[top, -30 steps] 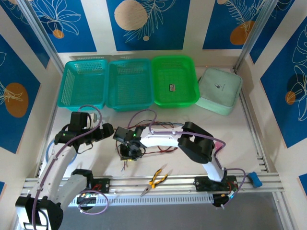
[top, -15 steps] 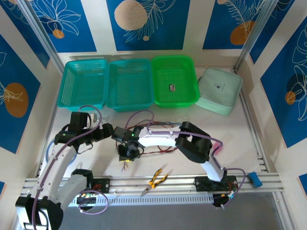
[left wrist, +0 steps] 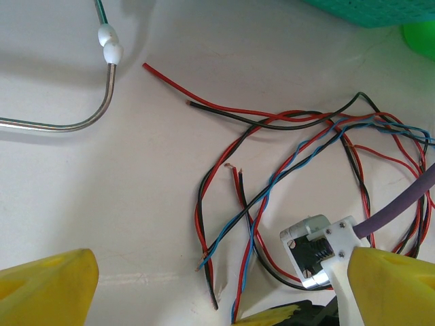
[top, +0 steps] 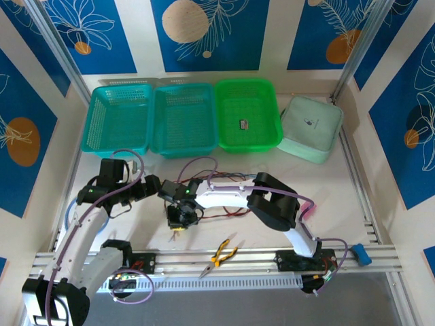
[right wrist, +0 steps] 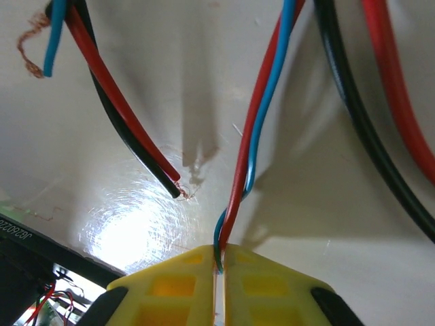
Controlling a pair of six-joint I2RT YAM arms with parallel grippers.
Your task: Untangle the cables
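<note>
Pinching red-blue cable (right wrist: pixel 253 129) end — right pincer (right wrist: pixel 219 270) clamped; left pincer (left wrist: pixel 221 292) spread (bare table (left wrist: pixel 102 204) alongside).

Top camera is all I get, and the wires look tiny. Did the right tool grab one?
Observer: Yes. In the right wrist view the right tool is shut on the end of a twisted red-and-blue pair.
Operator: Is anything else near it?
Observer: A red-and-black pair ends just beside that grip, loose and not pinched.
Operator: What about the other arm?
Observer: Its wrist view shows the left tool wide open, with the tangled cables lying ahead of it and nothing held.
</note>
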